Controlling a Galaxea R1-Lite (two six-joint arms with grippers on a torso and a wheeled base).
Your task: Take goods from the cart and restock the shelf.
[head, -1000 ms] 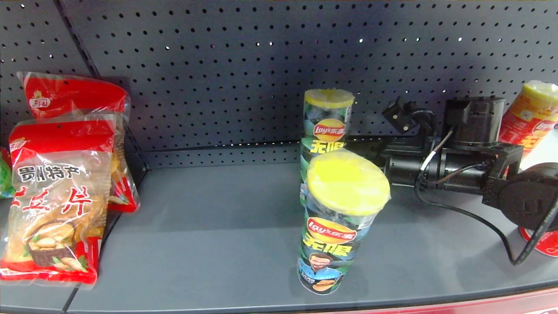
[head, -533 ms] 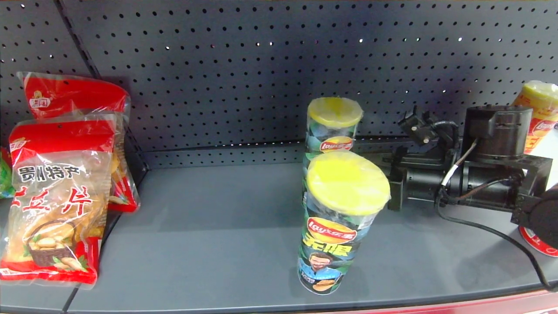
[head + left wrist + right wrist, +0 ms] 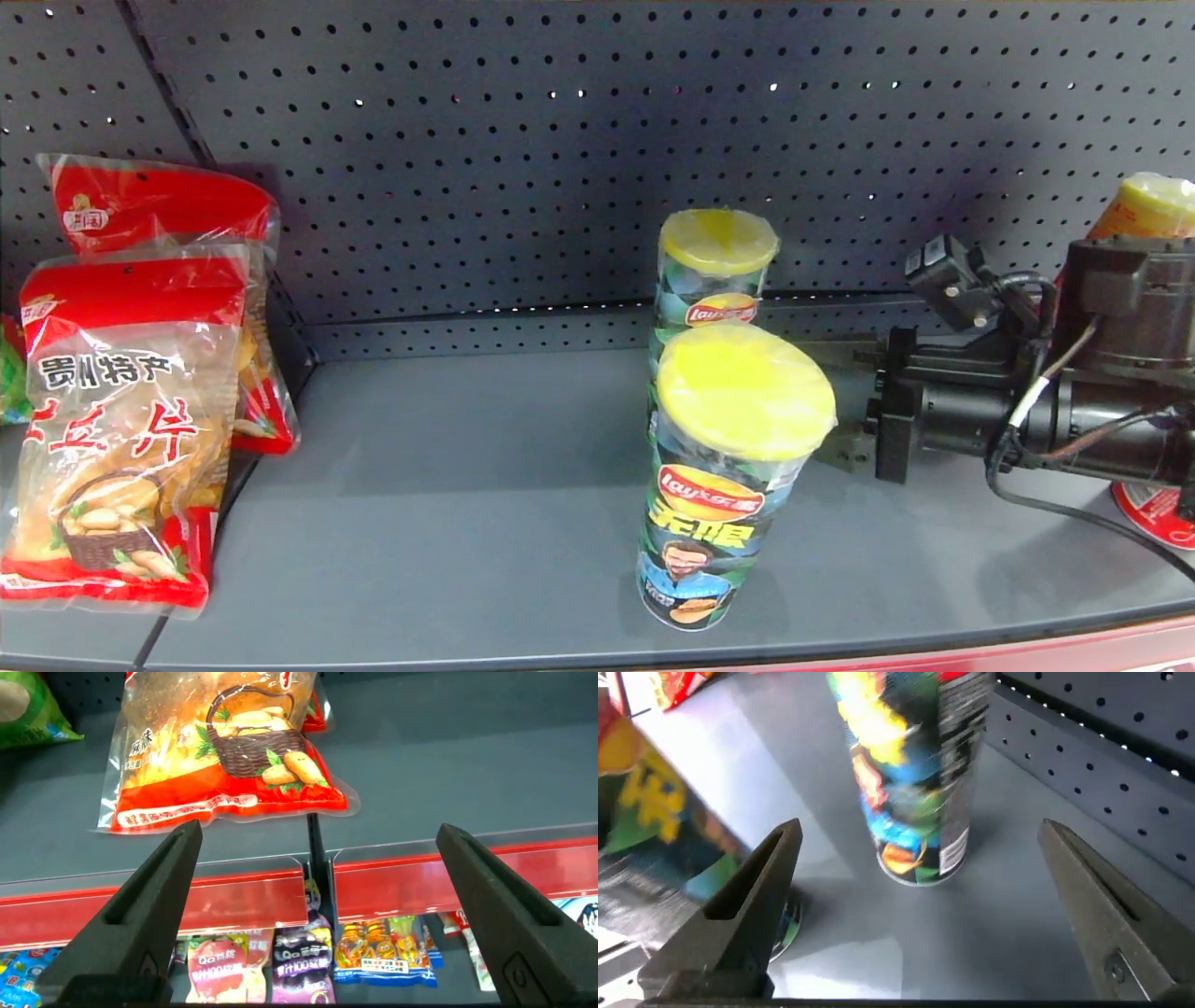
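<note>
Yellow lids top two chip cans, both upright with long axes vertical. The rear can (image 3: 714,271) stands just beyond the tips of the right pincer (image 3: 920,831), whose fingers are spread wide and grasp nothing. The front can (image 3: 724,476) stands beside those tips, nearer the edge of the grey shelf (image 3: 467,504). Its label faces outward with a red-and-yellow oval logo, yellow characters and a printed face. An orange can (image 3: 1144,210) stands behind the pincer's wrist. The left pincer (image 3: 320,829) is spread and bare, with a red snack bag (image 3: 224,756) beyond its tips.

- Right arm (image 3: 943,420) lies level, low over the shelf's right end, jaws spread wide, pointing toward its left end.
- Left jaws stand wide apart, facing a shelf's front edge.
</note>
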